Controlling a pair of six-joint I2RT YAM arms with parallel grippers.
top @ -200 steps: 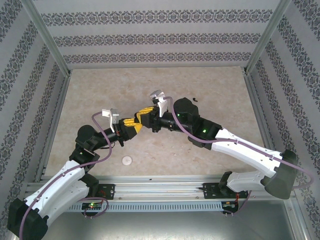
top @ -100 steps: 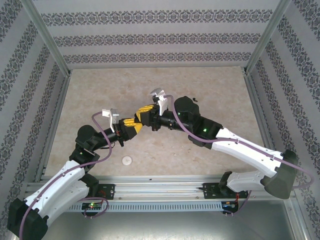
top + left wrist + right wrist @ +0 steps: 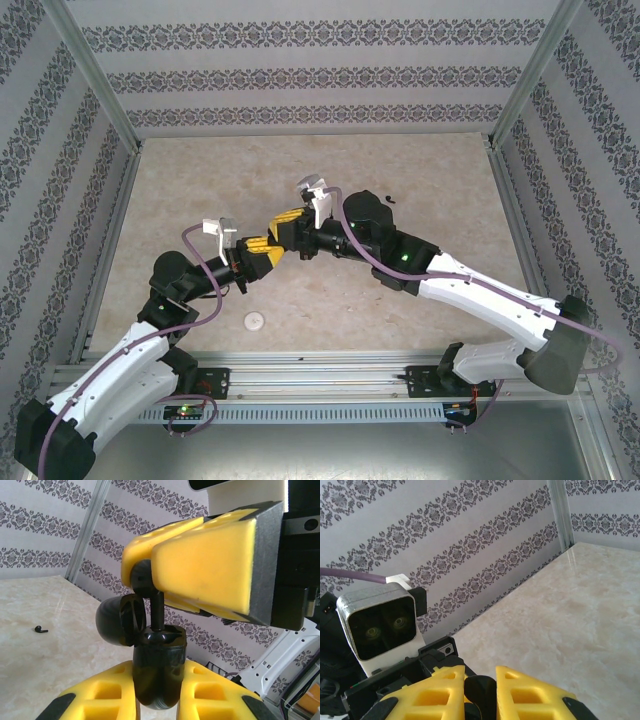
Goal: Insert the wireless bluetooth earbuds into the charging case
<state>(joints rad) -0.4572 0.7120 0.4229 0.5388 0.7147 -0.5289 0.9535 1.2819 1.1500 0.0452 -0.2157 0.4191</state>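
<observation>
Since a second ago the right arm has edged left and slightly away from the bases, and its elbow has followed. The left arm has hardly moved. The left tool is clenched on the black case, whose lid stands open. The right tool grasps a black earbud directly above it, with the stem pointing down into the case's mouth. A second earbud lies apart on the bench. A white puck sits near the bases, unmoved.
</observation>
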